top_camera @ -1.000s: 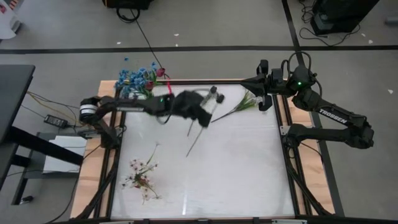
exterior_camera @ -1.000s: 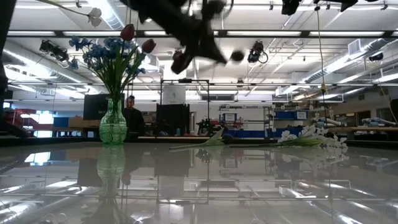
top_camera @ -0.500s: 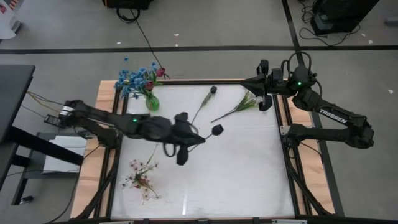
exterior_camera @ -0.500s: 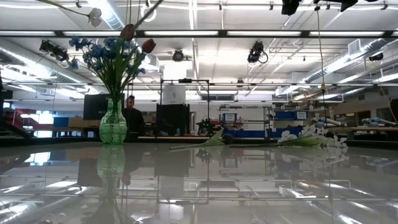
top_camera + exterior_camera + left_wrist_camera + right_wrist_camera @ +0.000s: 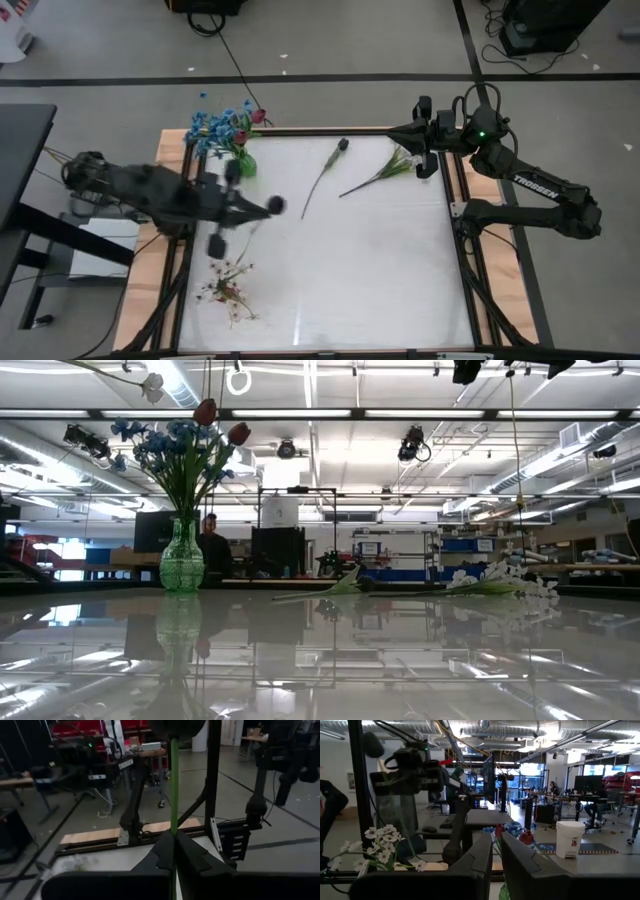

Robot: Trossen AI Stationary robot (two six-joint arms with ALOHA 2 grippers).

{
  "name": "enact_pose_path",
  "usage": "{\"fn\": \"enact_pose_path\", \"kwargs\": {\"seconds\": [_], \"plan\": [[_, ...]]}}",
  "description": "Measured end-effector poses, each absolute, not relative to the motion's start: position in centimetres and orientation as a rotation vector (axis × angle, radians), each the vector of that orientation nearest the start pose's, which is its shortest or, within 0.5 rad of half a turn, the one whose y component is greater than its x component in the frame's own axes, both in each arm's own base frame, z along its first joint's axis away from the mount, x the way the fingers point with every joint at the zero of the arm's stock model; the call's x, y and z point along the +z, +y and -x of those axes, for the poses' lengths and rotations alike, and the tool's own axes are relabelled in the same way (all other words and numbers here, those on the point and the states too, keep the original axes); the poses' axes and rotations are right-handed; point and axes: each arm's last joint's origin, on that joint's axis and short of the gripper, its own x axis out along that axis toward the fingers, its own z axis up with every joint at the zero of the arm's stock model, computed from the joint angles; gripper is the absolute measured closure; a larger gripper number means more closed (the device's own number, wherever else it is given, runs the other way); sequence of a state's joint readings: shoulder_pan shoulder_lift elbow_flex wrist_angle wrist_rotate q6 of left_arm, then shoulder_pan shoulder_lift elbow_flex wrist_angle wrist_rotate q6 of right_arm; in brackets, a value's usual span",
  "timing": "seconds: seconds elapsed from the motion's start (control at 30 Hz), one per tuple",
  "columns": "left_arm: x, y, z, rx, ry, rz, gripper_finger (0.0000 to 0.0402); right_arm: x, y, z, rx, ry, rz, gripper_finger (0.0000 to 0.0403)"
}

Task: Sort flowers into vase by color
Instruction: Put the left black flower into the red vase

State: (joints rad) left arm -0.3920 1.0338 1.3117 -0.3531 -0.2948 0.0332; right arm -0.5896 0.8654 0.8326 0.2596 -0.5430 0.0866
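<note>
Pinching a thin green stem (image 5: 174,790) between my left fingers (image 5: 192,857), I hold one dark-budded flower (image 5: 277,204) in the air over the left side of the table (image 5: 380,270). In my left wrist view the stem runs straight up from the pressed-together fingers to a dark bud (image 5: 175,727) at its far end. My left gripper (image 5: 250,205) hangs between the green vase (image 5: 243,162) and a loose spray of small white blossoms (image 5: 228,285), which lies on the table near the front left corner.

The vase stands at the far left corner and already carries blue blossoms (image 5: 160,445) and red tulip buds (image 5: 238,433). A second dark-budded flower (image 5: 322,178) lies flat near the middle of the far edge, and a white spray with green leaves (image 5: 385,170) lies beside it toward the right.

My right gripper (image 5: 425,150) waits at the far right corner, its fingers (image 5: 480,855) close together and holding nothing.

I judge the step in hand to be carrying this flower to the vase. The next move likely calls for moving the upright stem over the vase, then lowering it into the narrow mouth without knocking the stems already there.
</note>
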Motion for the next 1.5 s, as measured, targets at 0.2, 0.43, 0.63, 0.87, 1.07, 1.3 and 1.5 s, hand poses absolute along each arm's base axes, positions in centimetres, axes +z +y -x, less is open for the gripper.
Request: {"fn": "enact_pose_path", "kwargs": {"seconds": [0.2,0.43,0.63,0.87,1.07,1.3,1.5], "plan": [[45.7,-5.6,-13.2,-0.146,0.062,-0.061,0.039,37.7,-9.1,-16.3,-0.038,-0.193,0.035,0.0353],[43.4,-4.5,-8.9,-0.24,0.086,0.075,0.0396,37.7,-9.1,-16.3,-0.038,-0.193,0.035,0.0353],[38.9,-4.0,-6.6,-0.348,0.014,0.232,0.0399,37.7,-9.1,-16.3,-0.038,-0.193,0.036,0.0353],[33.9,-5.0,-6.3,-0.526,-0.135,0.359,0.04,37.7,-9.1,-16.3,-0.038,-0.193,0.035,0.0353],[32.2,-6.1,-6.5,-0.632,-0.179,0.379,0.0401,37.7,-9.1,-16.3,-0.038,-0.193,0.035,0.0353],[32.2,-6.4,-6.3,-0.663,-0.245,0.22,0.0401,37.7,-9.1,-16.3,-0.038,-0.193,0.035,0.0353],[32.1,-6.8,-6.3,-0.71,-0.239,0.201,0.04,37.7,-9.1,-16.3,-0.038,-0.193,0.035,0.0353]]}}
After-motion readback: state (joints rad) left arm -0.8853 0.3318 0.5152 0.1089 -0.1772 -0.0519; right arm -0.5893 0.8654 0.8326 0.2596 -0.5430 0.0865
